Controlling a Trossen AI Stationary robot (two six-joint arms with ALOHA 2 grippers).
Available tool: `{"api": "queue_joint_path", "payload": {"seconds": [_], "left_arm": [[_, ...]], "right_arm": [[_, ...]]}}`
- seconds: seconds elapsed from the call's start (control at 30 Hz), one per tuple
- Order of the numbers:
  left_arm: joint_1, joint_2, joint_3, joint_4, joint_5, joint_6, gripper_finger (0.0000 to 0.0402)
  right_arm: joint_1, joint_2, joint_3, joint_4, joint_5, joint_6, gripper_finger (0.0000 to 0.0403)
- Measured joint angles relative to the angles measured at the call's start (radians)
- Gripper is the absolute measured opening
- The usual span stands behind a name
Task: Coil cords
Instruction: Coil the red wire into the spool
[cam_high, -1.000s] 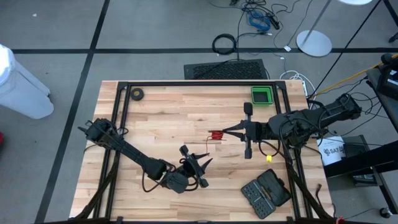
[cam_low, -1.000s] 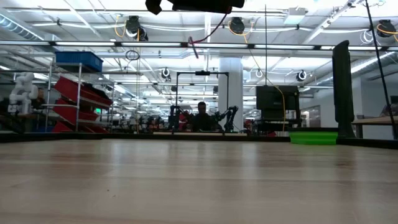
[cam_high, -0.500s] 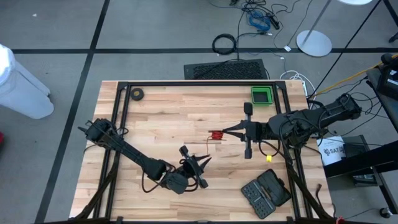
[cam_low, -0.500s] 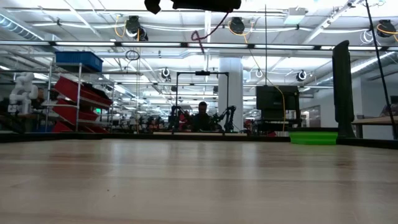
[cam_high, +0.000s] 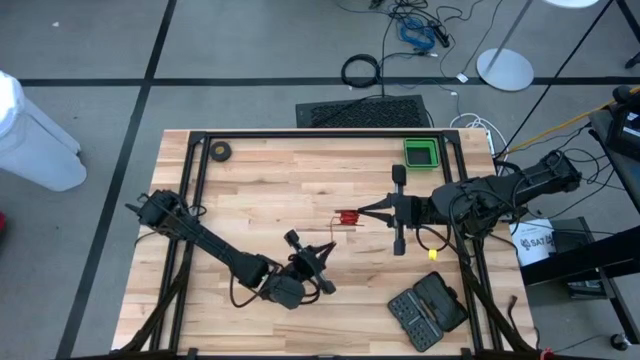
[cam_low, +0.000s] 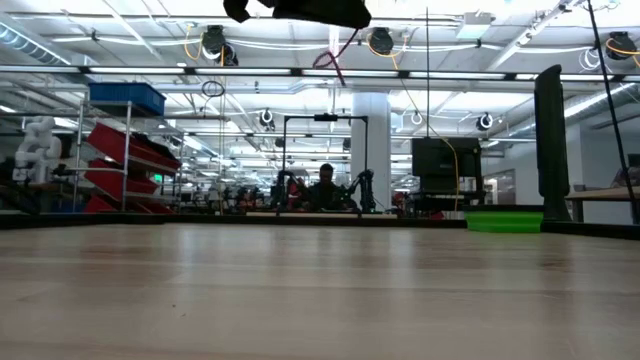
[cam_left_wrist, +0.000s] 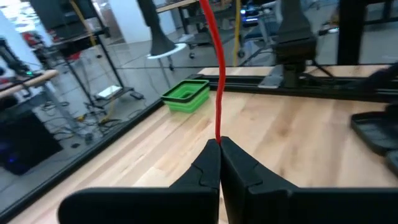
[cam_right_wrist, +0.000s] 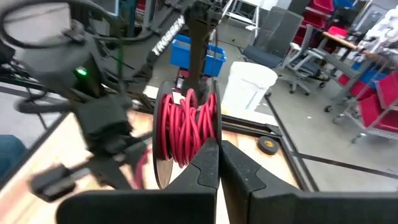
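The thin red cord (cam_left_wrist: 219, 74) runs from its small reel (cam_right_wrist: 185, 124), where several turns are wound, to my left gripper (cam_left_wrist: 219, 142), which is shut on it. In the high view my left gripper (cam_high: 322, 258) is over the table's near middle. My right gripper (cam_high: 358, 214) is just beyond it toward the far right, shut on the reel (cam_high: 346, 217). The low view shows a dark gripper part (cam_low: 300, 10) at its top edge, with a bit of red cord (cam_low: 336, 52) below it. My left gripper pinches the red cord (cam_left_wrist: 218, 134) between its two fingertips, one strand. The fingers come at it about level and lie across it. From the fingers the cord rises in a nearly straight line, clear of the table. My right gripper holds the reel at the right end of its far rim, pinched between the two fingertips. The fingers come about level from the table's right. The reel stands on edge, lifted clear of the table. The fingertips hide the exact spot of contact.
A green bin (cam_high: 421, 153) stands at the far right. A small black ring roll (cam_high: 220, 151) lies at the far left, and a black case (cam_high: 428, 310) at the near right corner. A small yellow piece (cam_high: 433, 254) lies near the right arm. Bare wood spreads over the table's left.
My left gripper has shut its fingers on the red cord, moving slightly toward the table's far side. The cord by the gripper has shifted a little. My right gripper and the reel have kept still.
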Motion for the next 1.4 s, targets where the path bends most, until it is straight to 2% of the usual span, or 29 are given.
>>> {"api": "queue_joint_path", "payload": {"seconds": [0.17, 0.33, 0.43, 0.7, 0.87, 1.03, 1.17, 1.3, 1.4], "left_arm": [[0.049, 0.000, 0.000, -0.001, 0.004, -0.003, 0.0003], [0.098, -0.001, 0.000, 0.001, 0.126, -0.042, 0.0002], [0.117, -0.001, 0.000, 0.007, 0.138, -0.061, 0.0002], [0.142, -0.001, 0.000, 0.101, 0.137, -0.024, 0.0002], [0.163, -0.001, 0.000, 0.147, 0.159, -0.002, 0.0002], [0.188, -0.001, 0.000, 0.147, 0.182, -0.003, 0.0002], [0.196, -0.001, 0.000, 0.151, 0.185, -0.003, 0.0001], [0.193, -0.001, 0.000, 0.179, 0.232, -0.002, 0.0001], [0.187, -0.001, 0.000, 0.206, 0.250, 0.019, 0.0001]], "right_arm": [[0.000, 0.000, 0.000, 0.017, -0.024, 0.055, 0.0000], [0.000, 0.000, 0.000, 0.045, -0.019, 0.096, 0.0000], [0.000, 0.009, 0.000, 0.094, -0.010, 0.113, 0.0000], [-0.002, 0.071, 0.000, 0.125, 0.205, 0.123, 0.0000], [-0.002, 0.103, 0.000, 0.189, 0.282, 0.098, 0.0000], [-0.001, 0.129, 0.000, 0.264, 0.294, 0.072, 0.0000], [-0.001, 0.128, 0.000, 0.260, 0.293, 0.070, 0.0000], [-0.001, 0.129, 0.000, 0.247, 0.296, 0.061, 0.0000], [-0.004, 0.147, 0.001, 0.247, 0.331, 0.067, 0.0000]]}}
